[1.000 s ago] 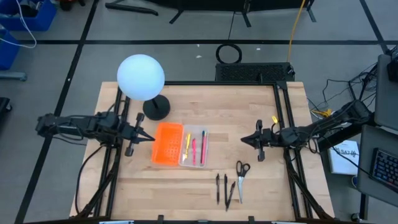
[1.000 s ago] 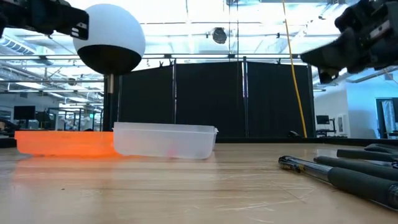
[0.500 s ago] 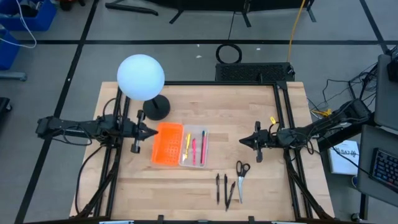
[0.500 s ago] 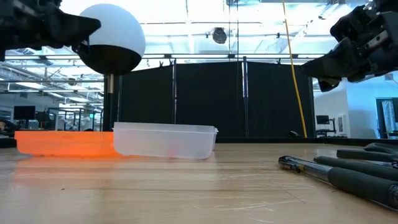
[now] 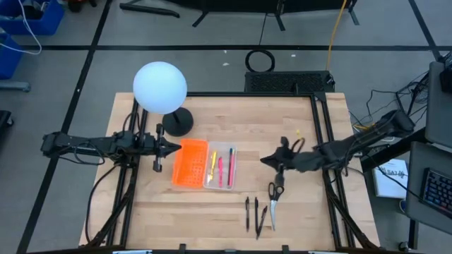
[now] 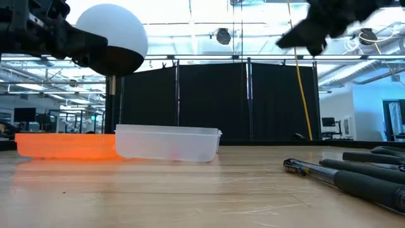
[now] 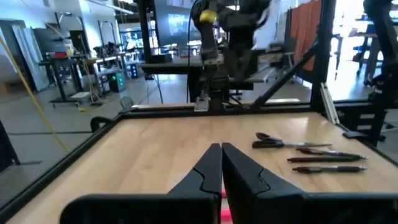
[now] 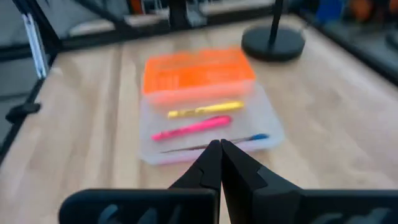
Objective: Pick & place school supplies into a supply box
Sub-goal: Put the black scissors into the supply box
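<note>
Wooden table (image 5: 233,127), both grippers closed empty: left gripper (image 5: 176,147), right gripper (image 5: 265,161); scissors (image 5: 274,195) partly blurred.

We log two slender arms, left arm (image 5: 92,144) and right arm (image 5: 353,148), both dark, near black, built of thin jointed segments. Each ends in a two-finger gripper, left gripper (image 7: 221,168) and right gripper (image 8: 219,163), with matte black, wedge-shaped fingers tapering to narrow tips. A small yellow marking (image 5: 297,132) shows near the right wrist.
</note>
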### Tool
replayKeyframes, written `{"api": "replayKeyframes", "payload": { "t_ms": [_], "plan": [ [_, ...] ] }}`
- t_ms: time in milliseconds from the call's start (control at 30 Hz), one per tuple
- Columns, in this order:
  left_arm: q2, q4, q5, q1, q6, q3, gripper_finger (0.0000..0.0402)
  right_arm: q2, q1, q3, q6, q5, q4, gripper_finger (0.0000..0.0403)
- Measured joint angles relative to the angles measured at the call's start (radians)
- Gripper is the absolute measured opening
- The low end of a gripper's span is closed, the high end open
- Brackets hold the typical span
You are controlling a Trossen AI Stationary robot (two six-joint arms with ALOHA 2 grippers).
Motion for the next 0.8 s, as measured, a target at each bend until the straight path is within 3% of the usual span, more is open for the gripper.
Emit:
{"api": "replayKeyframes", "payload": {
  "t_ms": [133, 400, 500, 667, 800],
  "plan": [
    [0.000, 0.002, -0.001, 0.000, -0.038, 0.000, 0.0021, 0.197, 0.046, 0.347, 0.208, -0.025, -0.397, 0.0000],
    [0.000, 0.002, 0.018, -0.001, -0.118, 0.000, 0.0021, 0.549, 0.121, 0.847, 0.727, -0.317, -0.978, 0.0000],
    [0.000, -0.001, 0.051, -0.001, -0.147, 0.000, 0.0021, 0.614, 0.151, 0.920, 0.928, -0.332, -1.058, 0.0000],
    [0.000, -0.008, 0.126, -0.001, -0.166, 0.000, 0.0021, 0.632, 0.200, 0.890, 1.224, -0.098, -1.115, 0.0000],
    [0.000, -0.032, 0.158, -0.001, -0.166, 0.000, 0.0021, 0.633, 0.207, 0.819, 1.301, -0.054, -1.118, 0.0000]
  ]
}}
